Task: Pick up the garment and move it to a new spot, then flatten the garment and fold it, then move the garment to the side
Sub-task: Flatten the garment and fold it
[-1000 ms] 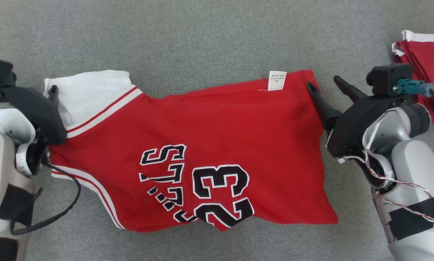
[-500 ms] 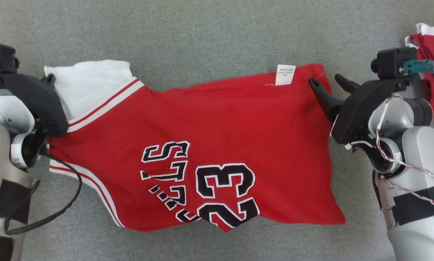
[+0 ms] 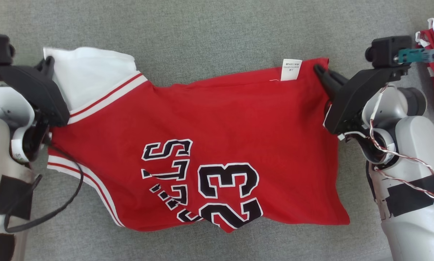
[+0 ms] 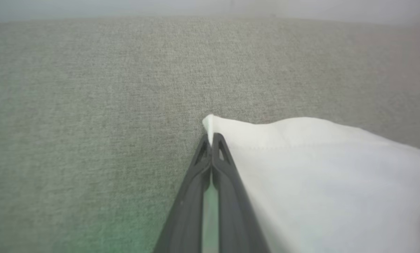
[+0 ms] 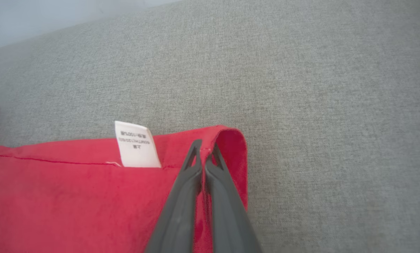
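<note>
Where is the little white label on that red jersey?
In the head view the white label sticks out from the far edge of the red jersey, on the right side, just left of the right gripper pinching that corner.

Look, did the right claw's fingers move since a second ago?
Yes. The right gripper shut: its outer finger swung toward the white label, pinching the red jersey by its corner.
</note>
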`<state>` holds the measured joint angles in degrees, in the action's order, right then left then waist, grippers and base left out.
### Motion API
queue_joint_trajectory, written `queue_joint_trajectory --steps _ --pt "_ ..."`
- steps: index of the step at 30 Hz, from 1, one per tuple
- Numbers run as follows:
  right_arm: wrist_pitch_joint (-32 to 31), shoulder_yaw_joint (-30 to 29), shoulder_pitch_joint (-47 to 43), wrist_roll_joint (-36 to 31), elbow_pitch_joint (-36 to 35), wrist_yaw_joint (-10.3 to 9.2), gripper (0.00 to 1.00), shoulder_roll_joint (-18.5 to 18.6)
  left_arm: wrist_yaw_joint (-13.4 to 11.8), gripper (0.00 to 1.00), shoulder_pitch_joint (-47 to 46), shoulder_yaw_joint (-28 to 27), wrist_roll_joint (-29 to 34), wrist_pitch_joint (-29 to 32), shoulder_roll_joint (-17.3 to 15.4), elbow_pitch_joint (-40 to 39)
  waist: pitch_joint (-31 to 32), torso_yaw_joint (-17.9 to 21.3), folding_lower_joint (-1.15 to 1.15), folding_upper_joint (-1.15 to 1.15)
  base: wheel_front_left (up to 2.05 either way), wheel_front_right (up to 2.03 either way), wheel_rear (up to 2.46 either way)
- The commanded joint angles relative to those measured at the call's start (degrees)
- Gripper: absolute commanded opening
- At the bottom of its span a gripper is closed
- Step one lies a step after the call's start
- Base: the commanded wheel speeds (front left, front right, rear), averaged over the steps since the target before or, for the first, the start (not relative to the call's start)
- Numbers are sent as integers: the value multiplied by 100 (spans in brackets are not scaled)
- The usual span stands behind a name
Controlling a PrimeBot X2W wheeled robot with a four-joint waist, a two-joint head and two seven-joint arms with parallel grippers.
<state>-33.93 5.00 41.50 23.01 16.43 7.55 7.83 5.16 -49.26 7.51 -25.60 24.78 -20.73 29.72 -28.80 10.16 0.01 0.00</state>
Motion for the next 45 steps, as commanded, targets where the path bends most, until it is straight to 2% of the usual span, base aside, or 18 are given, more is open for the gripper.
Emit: queue_joint_trajectory --steps 1,8,13,16,21,26,29,33,37,38,42,45 --pt "81 -11 62 -42 -47 -15 0 27 26 0 -55 -88 -175 -173 101 -47 -4 2 -1 0 0 0 0" --pt "386 -221 247 71 -237 -15 0 47 135 0 -403 -578 -868 -824 259 -471 -69 -38 -1 0 0 0 0" --pt "468 -223 576 186 -349 -15 0 72 181 0 -787 -708 -1190 -913 116 -993 -161 -91 -1 0 0 0 0" --pt "472 -122 860 274 -401 -15 0 175 194 0 -1061 -735 -1182 -1023 57 -1279 -189 -107 -1 0 0 0 0" --pt "618 305 1462 420 -452 -15 0 467 125 0 -1618 -670 -868 -1271 -81 -1588 -348 -114 -1 0 0 0 0" --pt "825 658 2199 615 -396 -15 0 648 43 0 -2344 -358 48 -1922 -381 -1651 -598 -63 -1 0 0 0 0" --pt "1245 723 2665 491 -258 -15 0 640 -6 0 -2857 -219 409 -2220 -481 -1603 -747 12 -1 0 0 0 0" --pt "2131 428 3337 112 120 -15 0 489 -6 0 -3596 -15 826 -2647 -542 -1603 -864 154 -1 0 0 0 0" --pt "3129 -16 3856 -423 555 -15 0 283 -97 0 -4402 70 1080 -3175 -413 -1626 -867 247 -1 0 0 0 0" --pt "3129 -16 3856 -423 555 -15 0 283 -97 0 -4402 70 1080 -3175 -413 -1626 -867 247 -1 0 0 0 0" --pt "4037 -498 4238 -937 914 -15 0 79 -156 0 -4964 69 1161 -3711 -289 -1566 -751 337 -1 0 0 0 0" --pt "4553 -762 4411 -1360 1069 -15 0 40 -190 0 -5214 -4 1098 -3898 -159 -1638 -731 342 -1 0 0 0 0"
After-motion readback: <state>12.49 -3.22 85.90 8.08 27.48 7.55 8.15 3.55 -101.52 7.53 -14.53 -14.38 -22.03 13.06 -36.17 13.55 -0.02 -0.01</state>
